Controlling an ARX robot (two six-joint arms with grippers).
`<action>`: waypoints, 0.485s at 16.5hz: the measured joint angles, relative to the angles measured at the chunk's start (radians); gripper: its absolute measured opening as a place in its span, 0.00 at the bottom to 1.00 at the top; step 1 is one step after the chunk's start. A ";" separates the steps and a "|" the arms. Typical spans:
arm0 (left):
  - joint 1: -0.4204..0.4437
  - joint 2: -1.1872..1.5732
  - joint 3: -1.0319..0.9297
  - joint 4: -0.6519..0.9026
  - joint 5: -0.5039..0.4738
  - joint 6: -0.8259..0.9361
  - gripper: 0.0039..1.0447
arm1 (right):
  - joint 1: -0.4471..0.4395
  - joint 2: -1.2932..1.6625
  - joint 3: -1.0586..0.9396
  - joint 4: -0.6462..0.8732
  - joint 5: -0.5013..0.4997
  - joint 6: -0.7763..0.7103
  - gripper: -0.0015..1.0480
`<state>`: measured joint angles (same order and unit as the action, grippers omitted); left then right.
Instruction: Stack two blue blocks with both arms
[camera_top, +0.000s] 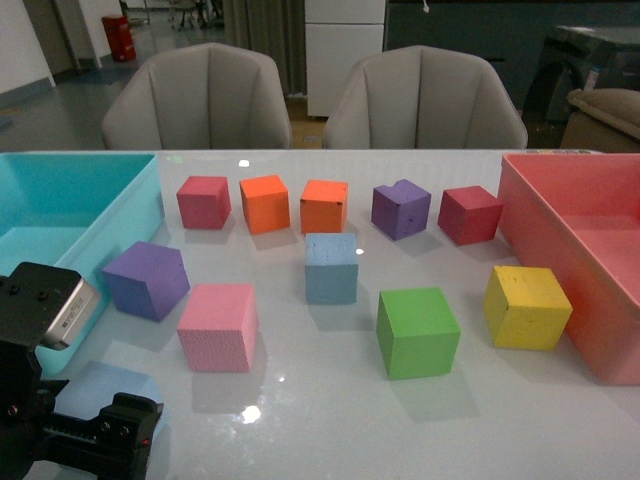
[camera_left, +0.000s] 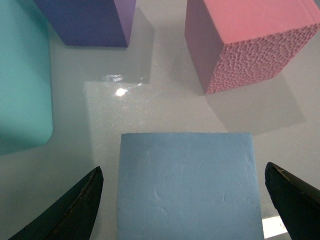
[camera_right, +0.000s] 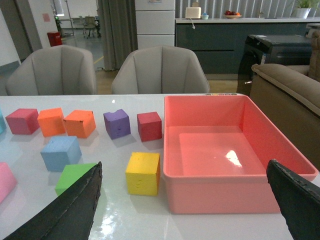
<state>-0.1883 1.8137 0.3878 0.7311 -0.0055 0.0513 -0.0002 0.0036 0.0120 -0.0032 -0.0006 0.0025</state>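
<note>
One blue block (camera_left: 187, 187) lies on the white table right under my left gripper (camera_left: 183, 167). The gripper has just closed, and its two black fingertips (camera_left: 85, 200) hold the block from either side. In the front view this block (camera_top: 105, 388) shows at the near left, partly behind the left arm (camera_top: 45, 330). The second blue block (camera_top: 331, 268) stands alone at the table's middle and also shows in the right wrist view (camera_right: 60, 152). My right gripper (camera_right: 185, 164) is open and holds nothing, well back from the blocks.
A teal bin (camera_top: 60, 215) stands at the left, a pink-red bin (camera_top: 570, 200) at the right. Close to the left gripper are a purple cube (camera_top: 147, 279) and a pink cube (camera_top: 218, 326). Green (camera_top: 417, 331), yellow (camera_top: 526, 306), red and orange cubes lie scattered.
</note>
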 joint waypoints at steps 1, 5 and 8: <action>-0.003 0.027 0.000 0.019 -0.014 0.002 0.94 | 0.000 0.000 0.000 0.000 0.000 0.000 0.94; -0.003 0.136 0.014 0.048 -0.029 0.002 0.94 | 0.000 0.000 0.000 0.000 0.000 0.000 0.94; -0.010 0.131 0.015 0.047 -0.040 -0.002 0.92 | 0.000 0.000 0.000 0.000 0.000 0.000 0.94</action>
<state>-0.1978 1.9446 0.4030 0.7780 -0.0460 0.0494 -0.0002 0.0040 0.0120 -0.0032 -0.0006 0.0021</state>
